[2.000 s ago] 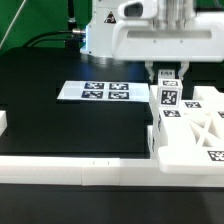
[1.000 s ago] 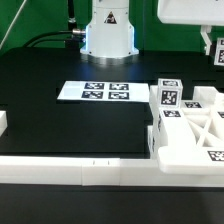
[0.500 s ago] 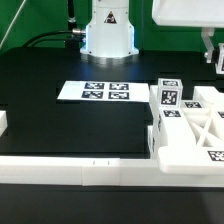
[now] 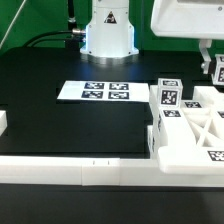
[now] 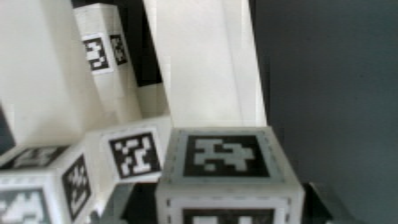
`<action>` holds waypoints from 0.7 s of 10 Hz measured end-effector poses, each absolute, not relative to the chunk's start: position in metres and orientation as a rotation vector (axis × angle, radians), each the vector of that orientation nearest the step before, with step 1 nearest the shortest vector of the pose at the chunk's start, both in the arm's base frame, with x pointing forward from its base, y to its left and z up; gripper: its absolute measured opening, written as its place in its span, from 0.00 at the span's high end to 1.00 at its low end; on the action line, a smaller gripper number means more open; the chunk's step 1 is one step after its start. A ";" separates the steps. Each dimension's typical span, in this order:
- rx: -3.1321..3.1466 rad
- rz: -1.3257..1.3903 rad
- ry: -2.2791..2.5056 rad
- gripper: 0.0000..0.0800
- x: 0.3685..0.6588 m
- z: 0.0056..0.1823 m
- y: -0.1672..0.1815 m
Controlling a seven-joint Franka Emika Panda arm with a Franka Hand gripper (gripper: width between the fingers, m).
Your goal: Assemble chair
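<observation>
My gripper [image 4: 214, 70] hangs at the exterior view's right edge, just above the white chair pieces. In the wrist view the gripper [image 5: 222, 206] is shut on a white tagged leg bar [image 5: 222, 158]. Dark fingers [image 5: 139, 200] press on both of its sides. Below it lie a long white bar [image 5: 199, 60] and more tagged blocks [image 5: 125, 150]. In the exterior view the X-braced frame [image 4: 200, 132] lies at the front right. A tagged upright block [image 4: 168, 96] stands on its left.
The marker board [image 4: 95, 91] lies flat on the black table in front of the robot base [image 4: 108, 35]. A long plain white rail [image 4: 70, 166] runs along the front edge. A small white piece [image 4: 3, 122] sits at the far left.
The gripper moved from above the tagged upright block to the exterior view's right edge, rose, then came down toward the pieces there. The parts on the table have not moved.
</observation>
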State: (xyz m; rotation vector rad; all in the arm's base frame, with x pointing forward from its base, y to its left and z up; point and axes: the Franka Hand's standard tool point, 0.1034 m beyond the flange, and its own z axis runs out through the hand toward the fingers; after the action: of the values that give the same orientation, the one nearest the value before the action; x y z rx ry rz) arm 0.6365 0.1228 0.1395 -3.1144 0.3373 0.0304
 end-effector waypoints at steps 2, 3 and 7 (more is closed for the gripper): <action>-3.107 0.016 0.363 0.65 0.640 0.135 0.121; -3.108 0.015 0.372 0.65 0.640 0.132 0.122; -3.110 0.006 0.377 0.65 0.640 0.128 0.122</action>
State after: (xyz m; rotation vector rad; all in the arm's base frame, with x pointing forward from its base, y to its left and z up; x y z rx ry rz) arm 0.6403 0.1222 0.1282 -3.1100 0.3772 0.0056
